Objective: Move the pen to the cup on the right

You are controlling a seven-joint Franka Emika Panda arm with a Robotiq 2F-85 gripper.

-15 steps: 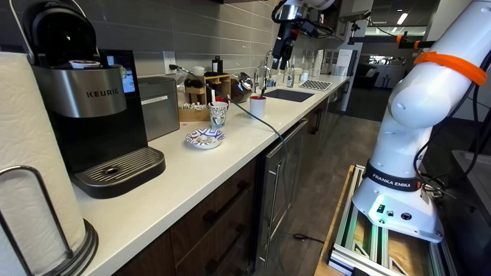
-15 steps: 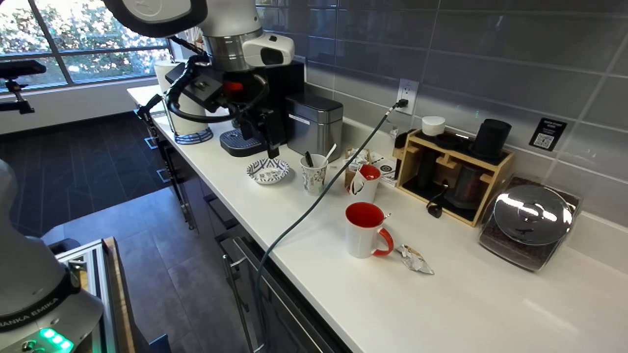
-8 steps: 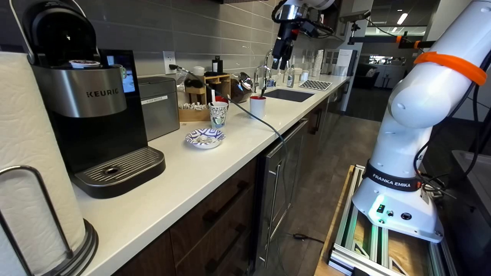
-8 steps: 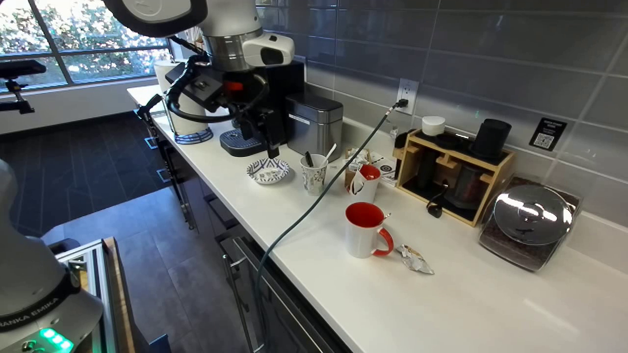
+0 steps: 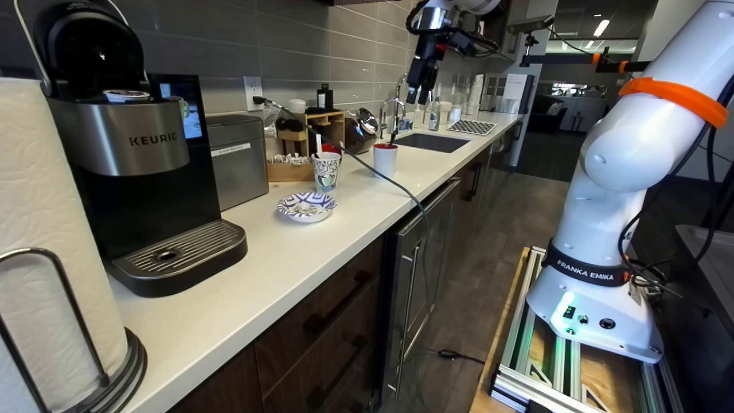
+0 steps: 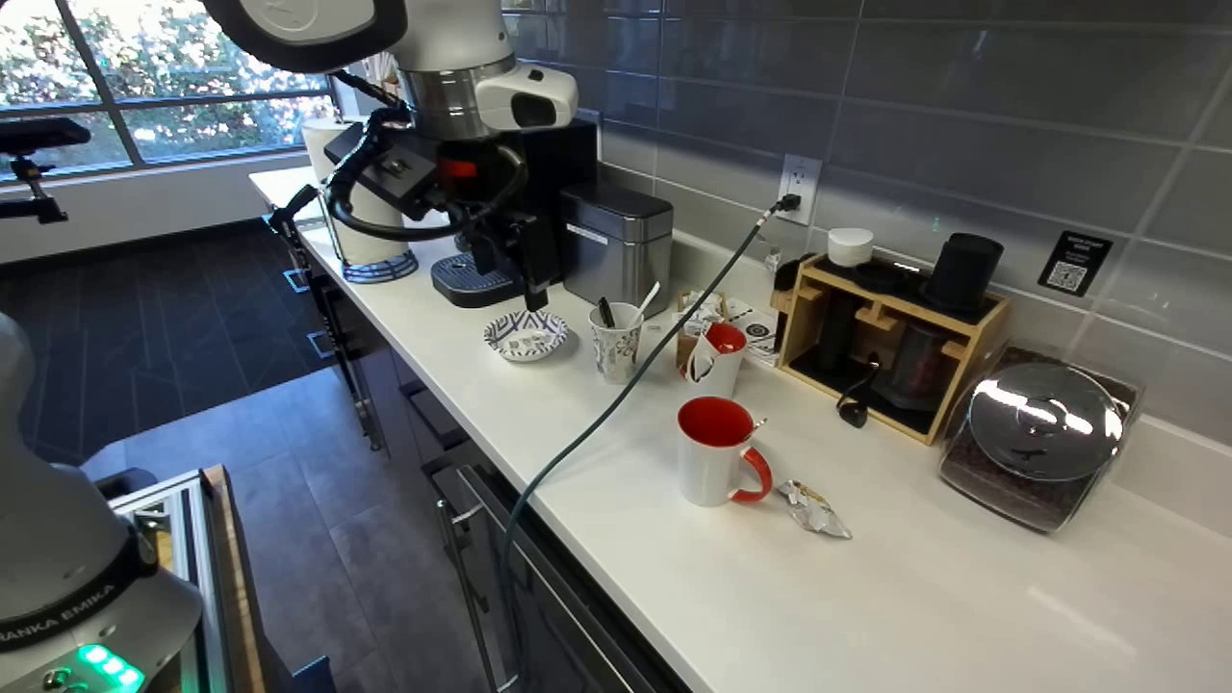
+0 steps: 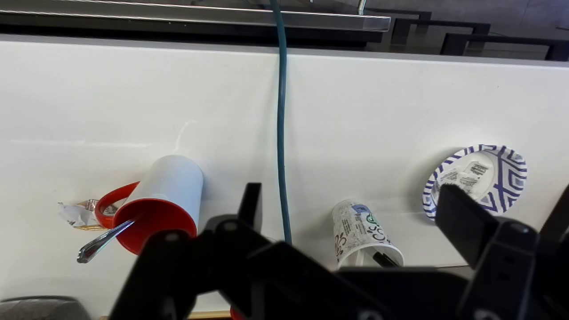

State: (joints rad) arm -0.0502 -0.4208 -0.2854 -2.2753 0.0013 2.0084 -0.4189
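"Where is the pen [image 6: 605,313]?"

"In the patterned paper cup [image 6: 612,348], leaning, its black end showing above the rim. A white stick [image 6: 649,300] leans in that cup too."

"And the gripper [image 7: 351,194]?"

"It hangs higher than the paper cup and well apart from it. The wrist view shows its jaws standing wide apart."

"What is around the paper cup?"

"To one side, near it, a paper bowl [image 7: 511,178] with small packets [image 7: 467,180] inside. On its opposite side, past the teal cable [image 7: 281,133], stands a red-lined white mug [image 6: 707,469], upright, a metal utensil handle [image 7: 104,242] sticking out of it."

"And that crumpled wrapper [image 6: 816,510]?"

"Farther from the paper cup than the mug is, on the same side."
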